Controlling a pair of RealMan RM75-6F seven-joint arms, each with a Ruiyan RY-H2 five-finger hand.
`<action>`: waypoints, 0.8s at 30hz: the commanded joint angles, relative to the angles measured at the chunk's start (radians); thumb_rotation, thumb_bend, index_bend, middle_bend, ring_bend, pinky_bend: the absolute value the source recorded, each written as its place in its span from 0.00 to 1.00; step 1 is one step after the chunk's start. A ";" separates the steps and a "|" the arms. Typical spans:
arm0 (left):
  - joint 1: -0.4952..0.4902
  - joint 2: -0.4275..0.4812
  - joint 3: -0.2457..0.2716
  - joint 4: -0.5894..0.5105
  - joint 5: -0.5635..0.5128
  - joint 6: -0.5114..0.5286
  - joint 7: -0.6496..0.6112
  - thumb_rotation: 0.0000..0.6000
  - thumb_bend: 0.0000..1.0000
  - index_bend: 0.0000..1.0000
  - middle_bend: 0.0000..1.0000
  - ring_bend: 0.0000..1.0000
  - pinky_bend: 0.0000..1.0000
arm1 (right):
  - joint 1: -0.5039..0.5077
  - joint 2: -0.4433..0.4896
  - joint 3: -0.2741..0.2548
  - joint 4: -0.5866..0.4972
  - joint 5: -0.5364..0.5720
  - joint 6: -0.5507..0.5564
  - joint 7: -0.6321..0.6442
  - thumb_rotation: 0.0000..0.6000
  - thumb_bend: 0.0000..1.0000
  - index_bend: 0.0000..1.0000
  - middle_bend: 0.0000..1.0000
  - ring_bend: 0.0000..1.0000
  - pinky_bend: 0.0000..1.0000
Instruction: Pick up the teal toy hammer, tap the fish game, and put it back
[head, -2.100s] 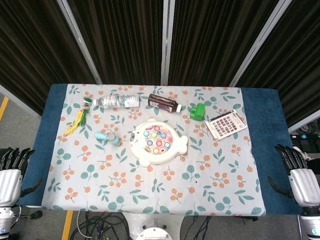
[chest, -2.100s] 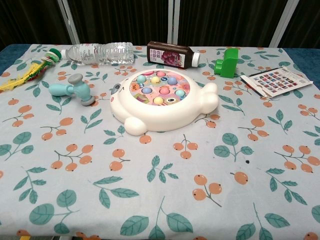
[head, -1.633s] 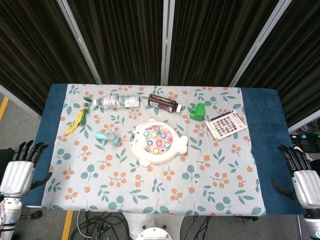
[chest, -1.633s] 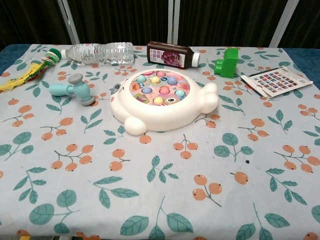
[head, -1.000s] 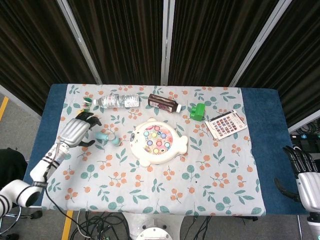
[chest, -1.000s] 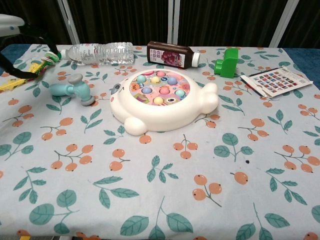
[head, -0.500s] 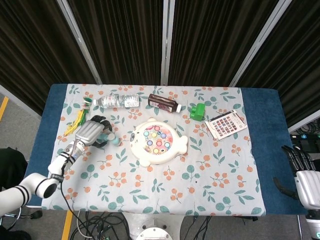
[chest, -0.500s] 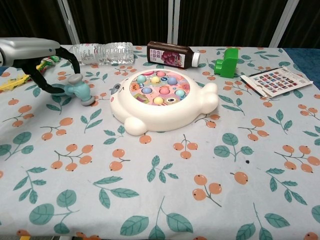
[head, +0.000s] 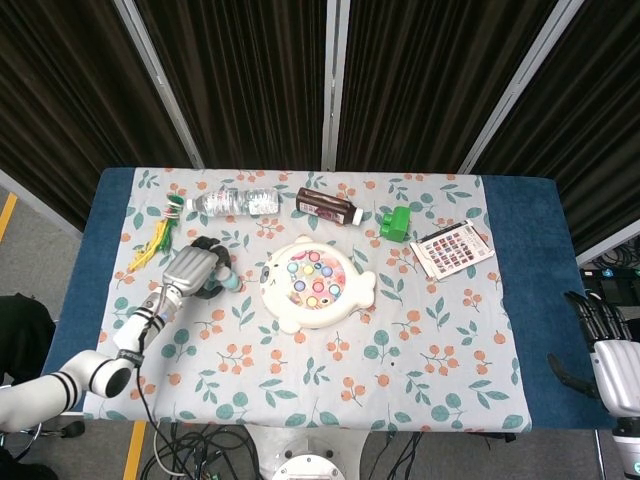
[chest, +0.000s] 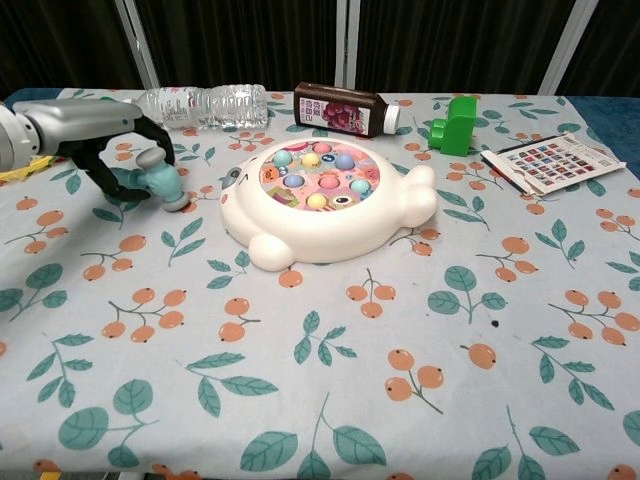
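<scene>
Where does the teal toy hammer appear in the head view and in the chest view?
Head view: the teal toy hammer lies left of centre, mostly covered by the left hand, just left of the fish game.
Chest view: the hammer is at upper left, under the left hand's fingers.
Shared landmark: the white fish game, directly to the hammer's right in both.

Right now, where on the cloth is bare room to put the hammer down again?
The near half of the tablecloth, in front of the fish game, is bare. So is the patch right of the game, below the card sheet. The far edge is crowded: water bottle, brown bottle, green block.
</scene>
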 joint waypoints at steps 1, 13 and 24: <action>-0.003 -0.005 0.002 0.007 -0.008 -0.002 0.003 1.00 0.31 0.41 0.25 0.11 0.12 | 0.001 -0.001 0.000 0.002 0.000 -0.002 0.002 1.00 0.22 0.00 0.10 0.00 0.00; -0.009 -0.006 0.009 0.011 -0.018 0.001 -0.003 1.00 0.33 0.43 0.27 0.13 0.12 | 0.002 -0.003 0.000 0.006 0.005 -0.008 0.006 1.00 0.22 0.00 0.10 0.00 0.00; -0.016 -0.010 0.009 0.013 -0.027 0.006 -0.003 1.00 0.37 0.47 0.27 0.14 0.13 | 0.002 -0.003 -0.001 0.009 0.007 -0.010 0.008 1.00 0.22 0.00 0.11 0.00 0.00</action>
